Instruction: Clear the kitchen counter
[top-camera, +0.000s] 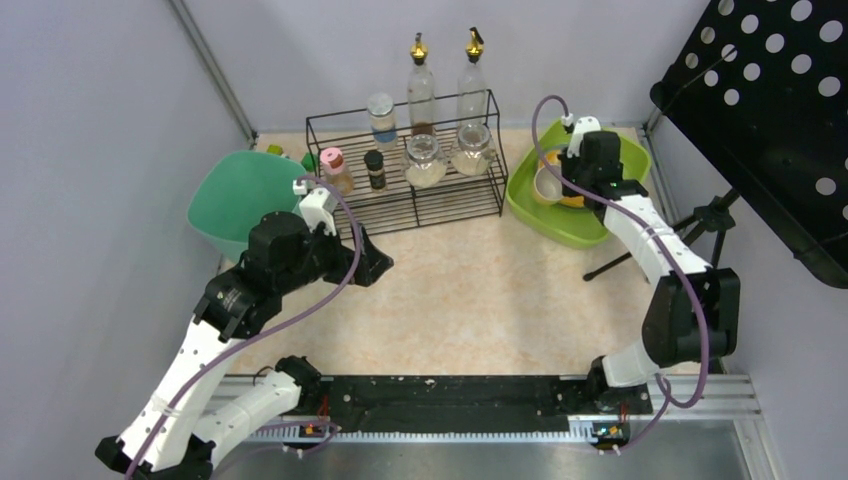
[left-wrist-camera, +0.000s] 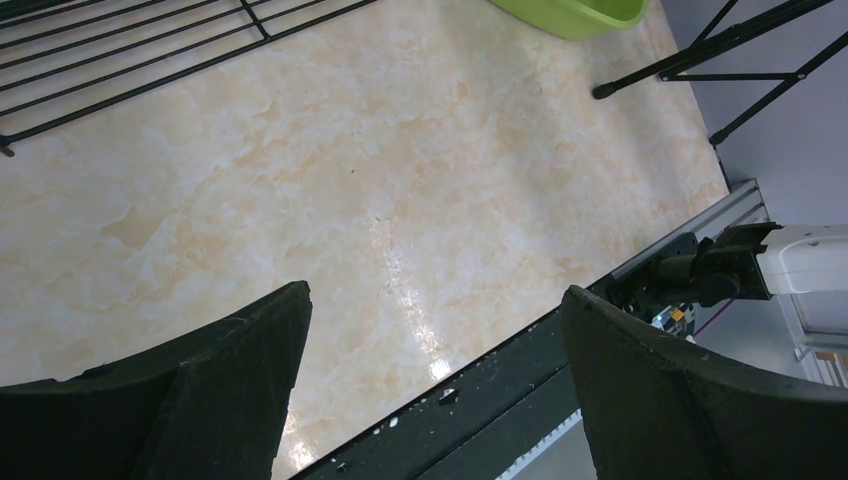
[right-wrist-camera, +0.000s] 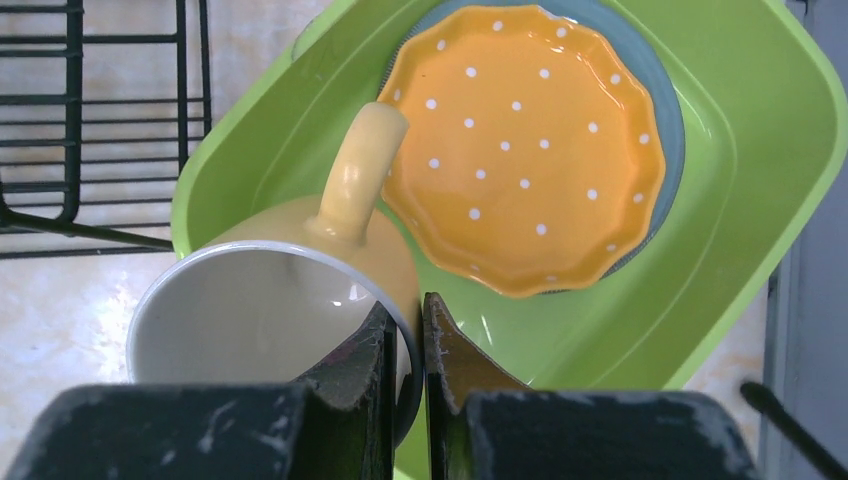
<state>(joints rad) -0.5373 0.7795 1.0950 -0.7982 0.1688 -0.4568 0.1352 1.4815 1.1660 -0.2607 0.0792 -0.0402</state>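
Beige marbled table is running from the arm bases to the far wall, nothing loose showing on its open middle. Black wire rack is sitting at the far edge, carrying two tall pourer bottles and several glass jars, probably their storage spot. Teal tub is sitting at the far left corner. Lime-green tub at the far right corner is holding an orange dotted plate stacked on a blue-grey plate.

Right hand is pinching the rim of a yellow mug, one finger inside and one outside. Mug is tipping on its side, handle up, over the tub's edge nearest the rack, likely so it goes in beside the plates. Cannot tell if it is touching the tub floor.

Left hand is spreading wide, gripping nothing, hovering over the table just in front of the rack's left end, apparently parked away from the right arm's work.
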